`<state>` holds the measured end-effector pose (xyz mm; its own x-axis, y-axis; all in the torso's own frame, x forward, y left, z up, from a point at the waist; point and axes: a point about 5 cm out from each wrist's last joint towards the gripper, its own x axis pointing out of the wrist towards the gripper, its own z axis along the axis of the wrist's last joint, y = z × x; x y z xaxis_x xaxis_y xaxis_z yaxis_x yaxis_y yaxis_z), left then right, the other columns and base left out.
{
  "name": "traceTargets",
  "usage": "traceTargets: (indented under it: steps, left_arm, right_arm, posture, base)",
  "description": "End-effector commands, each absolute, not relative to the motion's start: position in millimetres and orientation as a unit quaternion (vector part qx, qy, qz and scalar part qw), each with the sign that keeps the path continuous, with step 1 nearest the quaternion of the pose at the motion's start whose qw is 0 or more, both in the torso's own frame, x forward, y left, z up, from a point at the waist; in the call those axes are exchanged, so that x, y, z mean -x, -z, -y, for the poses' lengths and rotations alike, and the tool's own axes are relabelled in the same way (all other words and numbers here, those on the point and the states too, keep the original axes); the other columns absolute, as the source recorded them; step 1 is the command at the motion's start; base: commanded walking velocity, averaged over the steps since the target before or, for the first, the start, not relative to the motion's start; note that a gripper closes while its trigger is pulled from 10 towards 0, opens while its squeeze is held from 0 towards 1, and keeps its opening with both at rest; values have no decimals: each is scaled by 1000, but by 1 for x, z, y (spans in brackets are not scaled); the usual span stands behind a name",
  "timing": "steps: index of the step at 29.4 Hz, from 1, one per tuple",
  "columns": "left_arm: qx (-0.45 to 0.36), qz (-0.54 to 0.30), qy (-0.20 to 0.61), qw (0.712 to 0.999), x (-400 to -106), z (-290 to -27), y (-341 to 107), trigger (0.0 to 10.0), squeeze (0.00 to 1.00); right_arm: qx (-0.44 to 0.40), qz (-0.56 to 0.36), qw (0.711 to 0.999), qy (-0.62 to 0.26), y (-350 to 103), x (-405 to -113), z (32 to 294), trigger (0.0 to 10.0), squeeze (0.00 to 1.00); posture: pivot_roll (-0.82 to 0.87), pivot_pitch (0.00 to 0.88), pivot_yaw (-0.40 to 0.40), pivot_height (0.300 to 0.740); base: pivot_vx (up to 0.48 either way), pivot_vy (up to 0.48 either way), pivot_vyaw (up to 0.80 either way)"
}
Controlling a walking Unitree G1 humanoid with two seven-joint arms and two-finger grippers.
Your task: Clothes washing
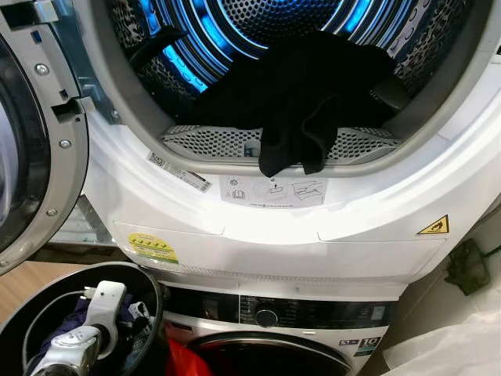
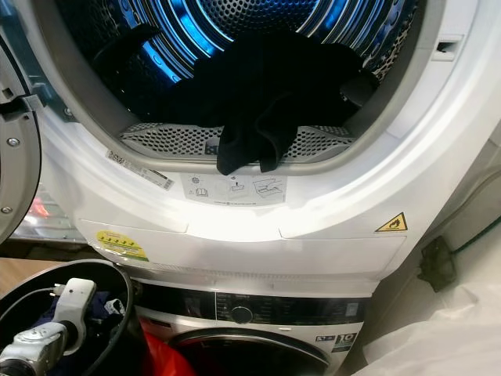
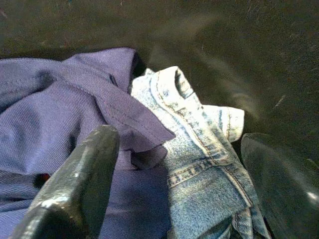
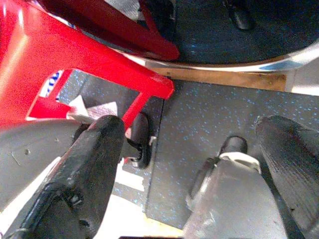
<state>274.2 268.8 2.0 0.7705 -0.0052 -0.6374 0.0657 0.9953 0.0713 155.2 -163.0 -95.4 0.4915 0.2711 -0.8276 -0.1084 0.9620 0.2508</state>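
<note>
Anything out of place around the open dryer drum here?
Yes. A black garment lies half out of the drum, one end drooping over the perforated lint filter at the door sill. The left gripper hangs open in the dark basket, over purple and denim clothes.

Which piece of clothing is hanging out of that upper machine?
Start at the upper dryer's lit blue drum, door open. On its front lip lies a black garment, one end drooping over the perforated grille. It is the only clothing there; the purple and denim pieces sit in the black basket below.

a red plastic stool (image 4: 75,55) on speckled dark floor matting (image 4: 199,124), yellow flame warning sticker (image 1: 434,227)
</note>
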Motion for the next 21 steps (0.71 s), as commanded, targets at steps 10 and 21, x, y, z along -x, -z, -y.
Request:
traceTargets:
  steps: [10,21]
  left_arm:
    - [-35,-298,-84,950,-278,-280,-8,10000,1000]
    - [-85,-250,-174,949,-283,-311,-33,10000,827]
  right_arm:
    - [-71,-490,861,-115,93,-158,176,10000,0]
    - [-74,-474,872,-92,86,-172,183,10000,0]
  posture:
    - [84,0,-44,740]
    - [119,0,-60,740]
  base:
    - [0,0,0]
    - [0,0,0]
